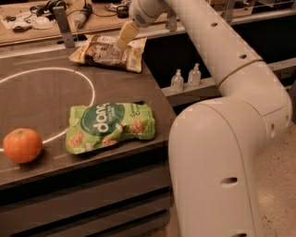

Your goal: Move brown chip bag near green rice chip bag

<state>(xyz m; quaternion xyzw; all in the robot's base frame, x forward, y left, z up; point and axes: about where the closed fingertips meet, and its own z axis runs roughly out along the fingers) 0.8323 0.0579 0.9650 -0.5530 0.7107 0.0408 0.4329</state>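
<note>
The brown chip bag (102, 54), dark brown in the middle with tan edges, lies flat at the far right corner of the dark table (41, 99). The green rice chip bag (110, 126) with white "dang" lettering lies near the table's front right edge, well apart from the brown bag. My gripper (122, 40) hangs from the white arm (217, 92) directly over the brown bag's right part, its tan tip still well above the bag.
An orange (22, 145) sits at the front left. A white circle line (88, 88) is marked on the table. Two small bottles (185, 77) stand on a shelf to the right. A cluttered bench (55, 14) runs behind, with a metal post (63, 25).
</note>
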